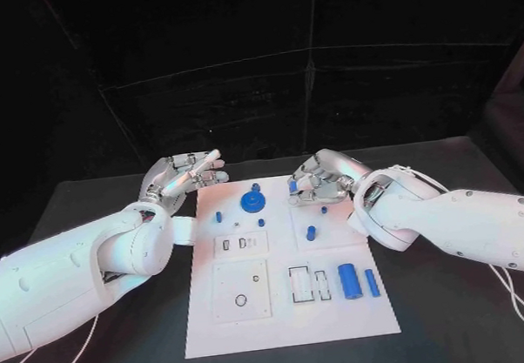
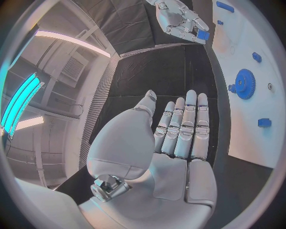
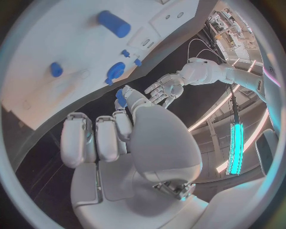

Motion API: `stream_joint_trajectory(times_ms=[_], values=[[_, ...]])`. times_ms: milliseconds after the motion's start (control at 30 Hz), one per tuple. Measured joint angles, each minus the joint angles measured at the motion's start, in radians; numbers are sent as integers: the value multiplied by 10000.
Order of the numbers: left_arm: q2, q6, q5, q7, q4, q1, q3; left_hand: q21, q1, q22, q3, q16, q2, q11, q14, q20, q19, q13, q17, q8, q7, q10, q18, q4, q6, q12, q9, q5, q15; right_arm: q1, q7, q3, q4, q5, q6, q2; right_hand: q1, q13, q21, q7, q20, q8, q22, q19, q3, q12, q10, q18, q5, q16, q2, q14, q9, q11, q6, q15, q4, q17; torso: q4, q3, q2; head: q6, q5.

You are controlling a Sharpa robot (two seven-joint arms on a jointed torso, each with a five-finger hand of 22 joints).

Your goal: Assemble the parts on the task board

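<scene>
Two blue cylinders (image 1: 358, 280) lie on the task board's (image 1: 290, 327) near end. Farther back, right hand (image 1: 319, 182) pinches a small blue part (image 2: 203, 35); left hand (image 1: 186, 177) is spread, holding nothing.

A robotics lab or test cell: a matte black table (image 1: 87, 200) stands inside black curtain walls (image 1: 249, 60) on a thin frame, with a flat white task board (image 1: 290, 319) at six o'clock and long ceiling strip lights (image 2: 66, 40) overhead.
</scene>
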Motion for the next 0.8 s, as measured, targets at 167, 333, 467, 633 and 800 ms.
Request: stream_joint_trajectory(times_ms=[167,333,467,633,800], values=[[48,8,15,8,-101,6,1,0,0,0,0,0,0,0,0,0,0,0,-1,0,0,0,0,0,0,0,0,0,0,1,-570,-5,48,-570,193,714,-1,-28,0,-11,0,-5,-15,0,0,-3,-1,-1,0,0,0,0,0,0,-13,1,0,-34,24,-17,-74,-113,94],[89,18,25,12,-152,7,3,0,0,1,0,0,0,0,0,0,0,0,-1,0,0,0,0,0,0,0,0,0,0,9,-1013,-229,-128,-991,610,1254,-1,-244,0,-21,1,-41,-111,0,41,-204,-74,0,-1,-78,0,-1,0,73,-31,2,-41,-255,63,-54,-132,-224,149],[113,24,30,14,-177,10,3,0,0,1,20,0,0,0,0,0,0,0,13,0,-38,0,0,-20,37,0,0,0,0,-51,-1285,-409,-268,-1268,985,1593,-4,-230,0,-23,1,-60,-125,-1,41,-205,-74,0,-1,-79,-4,-1,0,73,-38,2,-41,-262,98,-76,-161,-293,199],[117,26,36,14,-189,16,3,0,0,1,28,0,0,1,0,0,0,0,13,0,-37,-1,0,-28,37,0,0,0,0,-134,-1527,-487,-399,-1621,1311,1925,-86,-212,-1,-24,1,-81,-125,0,69,-205,-74,-1,-42,-78,-86,-1,-6,73,-43,2,-68,-262,109,-76,-168,-344,271],[145,30,41,15,-199,17,3,0,0,2,28,0,0,1,0,0,0,0,12,0,-37,-1,0,-28,37,1,0,0,0,-201,-1750,-507,-550,-1935,1572,2186,-100,-196,-1,-20,1,-80,-124,-1,143,-205,-74,-1,-77,-78,-97,-1,-25,73,-72,2,1,-261,107,-81,-174,-382,329]])
